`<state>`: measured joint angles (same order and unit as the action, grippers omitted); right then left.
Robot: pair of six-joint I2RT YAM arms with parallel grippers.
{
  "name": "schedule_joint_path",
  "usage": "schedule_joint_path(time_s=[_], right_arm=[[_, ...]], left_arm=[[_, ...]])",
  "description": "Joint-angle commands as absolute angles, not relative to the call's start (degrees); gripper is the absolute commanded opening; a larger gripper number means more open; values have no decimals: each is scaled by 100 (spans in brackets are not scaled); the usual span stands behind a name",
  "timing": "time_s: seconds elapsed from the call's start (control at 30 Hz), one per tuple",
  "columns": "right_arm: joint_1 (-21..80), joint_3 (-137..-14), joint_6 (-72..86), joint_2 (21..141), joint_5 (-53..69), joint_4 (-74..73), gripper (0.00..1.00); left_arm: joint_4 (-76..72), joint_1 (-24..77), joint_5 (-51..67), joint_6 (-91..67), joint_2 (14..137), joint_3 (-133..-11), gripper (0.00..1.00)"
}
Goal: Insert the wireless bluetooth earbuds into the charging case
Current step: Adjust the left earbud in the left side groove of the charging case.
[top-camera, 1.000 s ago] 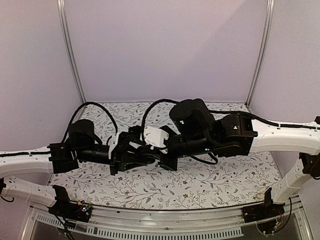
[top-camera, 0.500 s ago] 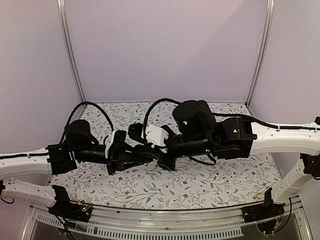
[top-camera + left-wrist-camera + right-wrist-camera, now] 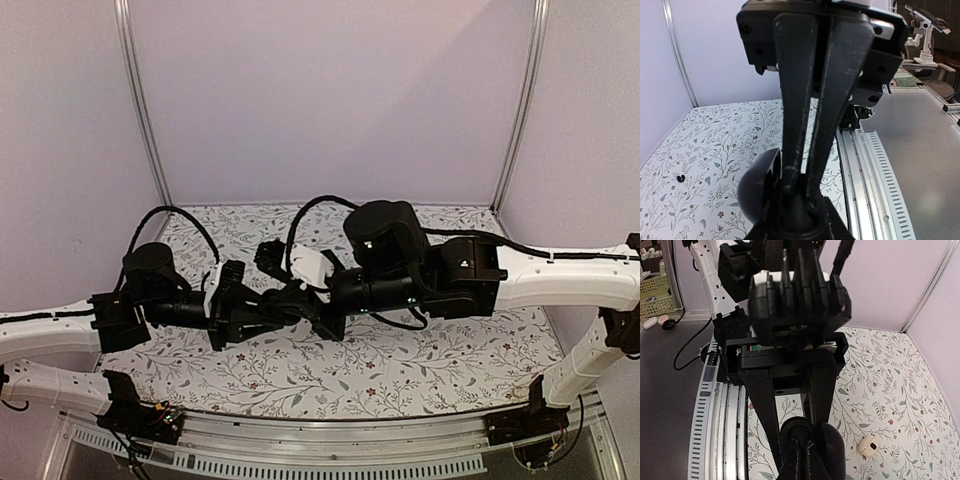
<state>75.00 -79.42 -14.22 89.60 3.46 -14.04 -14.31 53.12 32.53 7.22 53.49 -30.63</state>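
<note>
Two grippers meet over the case, a bud still out

Both arms reach inward so that their tips come together above the middle of the table [image 3: 730, 135], which puts each tool within touch of the other's load. The left gripper is clenched on a black rounded case [image 3: 832, 452], whose dome bulges just beside its fingertips. That grip looks meant to steady the case off the cloth so that the other tool can work at it. The right gripper has its fingers drawn nearly together, with only a narrow slit between them, and its tips are buried against the same dark mass. Whether it pinches a bud or simply presses on the case, I cannot tell. One tiny black speck, probably a bud [image 3: 680, 178], lies on the cloth well away from the left gripper, off to the left of its wrist view. A small cream pod [image 3: 869, 445] sits on the cloth near the right gripper's tips, untouched. I judge the insertion under way, with at least that loose bud left to fetch
</note>
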Motion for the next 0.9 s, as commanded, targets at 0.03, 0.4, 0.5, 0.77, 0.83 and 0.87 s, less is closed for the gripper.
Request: schedule_joint_path(time_s=[0.03, 0.4, 0.5, 0.77, 0.83, 0.87], right_arm=[[7449, -7827, -1307, 8970, 330, -1664, 0], [7440, -7669, -1551, 8676, 79, -1567, 0], [7437, -7672, -1660, 8602, 34, -1632, 0], [7439, -7663, -1729, 8352, -297, -1609, 0], [7436, -7657, -1708, 8341, -269, -1606, 0], [7436, -7645, -1706, 8353, -257, -1605, 0]], left_arm=[[-2057, 5208, 3281, 720, 5199, -3060, 0], [-2004, 5201, 3317, 777, 5233, -3057, 0], [-1961, 5195, 3332, 796, 5247, -3078, 0], [-1979, 5161, 3382, 798, 5303, -3083, 0], [-1978, 5161, 3412, 816, 5335, -3095, 0], [-1978, 5159, 3422, 816, 5350, -3097, 0]])
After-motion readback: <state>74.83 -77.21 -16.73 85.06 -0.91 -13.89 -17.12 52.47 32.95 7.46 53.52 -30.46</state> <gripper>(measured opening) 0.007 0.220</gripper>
